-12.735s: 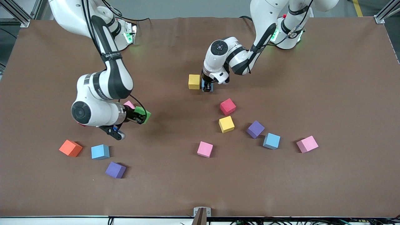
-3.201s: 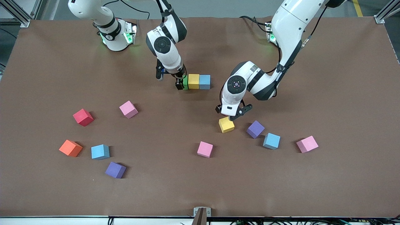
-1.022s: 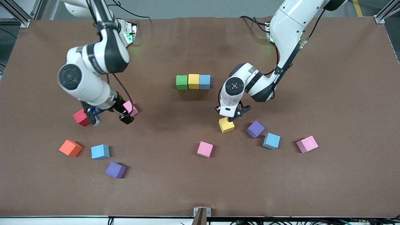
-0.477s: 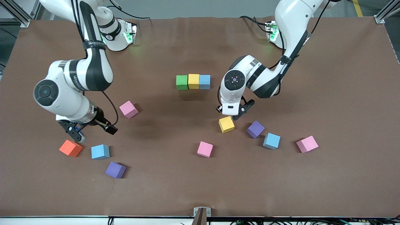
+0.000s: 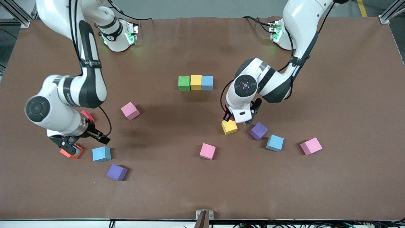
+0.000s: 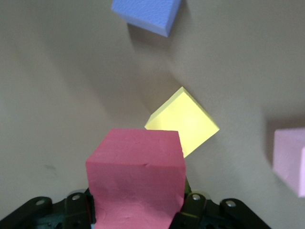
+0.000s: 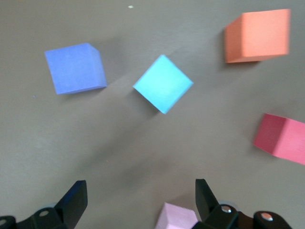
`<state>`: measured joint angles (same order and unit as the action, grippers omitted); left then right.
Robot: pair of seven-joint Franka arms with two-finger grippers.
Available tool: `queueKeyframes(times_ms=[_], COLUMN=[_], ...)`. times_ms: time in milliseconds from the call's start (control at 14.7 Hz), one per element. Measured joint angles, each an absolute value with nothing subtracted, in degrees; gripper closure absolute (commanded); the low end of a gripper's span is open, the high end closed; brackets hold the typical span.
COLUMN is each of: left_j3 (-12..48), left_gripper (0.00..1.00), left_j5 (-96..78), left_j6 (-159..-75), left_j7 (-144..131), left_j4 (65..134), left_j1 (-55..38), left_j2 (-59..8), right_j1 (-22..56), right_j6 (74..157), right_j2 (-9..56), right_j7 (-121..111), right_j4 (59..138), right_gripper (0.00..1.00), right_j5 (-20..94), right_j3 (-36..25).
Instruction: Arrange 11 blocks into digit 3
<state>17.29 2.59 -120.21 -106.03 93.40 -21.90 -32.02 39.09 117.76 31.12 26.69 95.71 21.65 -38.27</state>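
While the left end effector (image 5: 228, 117) hangs over the yellow cube (image 5: 229, 127), clenched on a red cube (image 6: 137, 179), the green-yellow-blue row (image 5: 196, 83) lies farther from the front camera. Right end effector (image 5: 84, 138) hovers released, seemingly nearest the light blue cube (image 5: 101, 154), beside the orange cube (image 5: 71, 151).

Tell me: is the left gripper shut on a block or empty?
Shut on the red cube: the left gripper carries it lifted above the loose yellow cube, off the table.
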Motion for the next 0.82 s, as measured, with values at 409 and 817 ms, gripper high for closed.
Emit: queueKeyframes(times_ms=[409,817], left_j3=[16.9,16.4], left_gripper=[0.92,0.92], left_j5=[2.6,2.6], left_j6=[-120.2,-120.1], left_j7=[-111.9,-111.9], left_j4=[88.8,88.1], left_j1=[-21.6,-19.9], left_j2=[-33.8,-33.0], right_j1=[34.4,34.4], right_j6=[115.4,113.1], right_j2=[37.5,37.5], right_j7=[11.1,3.5], right_j4=[90.7,88.2], right_gripper=[0.02,0.01], right_j5=[26.8,26.9], right_j3=[-35.5,-34.9])
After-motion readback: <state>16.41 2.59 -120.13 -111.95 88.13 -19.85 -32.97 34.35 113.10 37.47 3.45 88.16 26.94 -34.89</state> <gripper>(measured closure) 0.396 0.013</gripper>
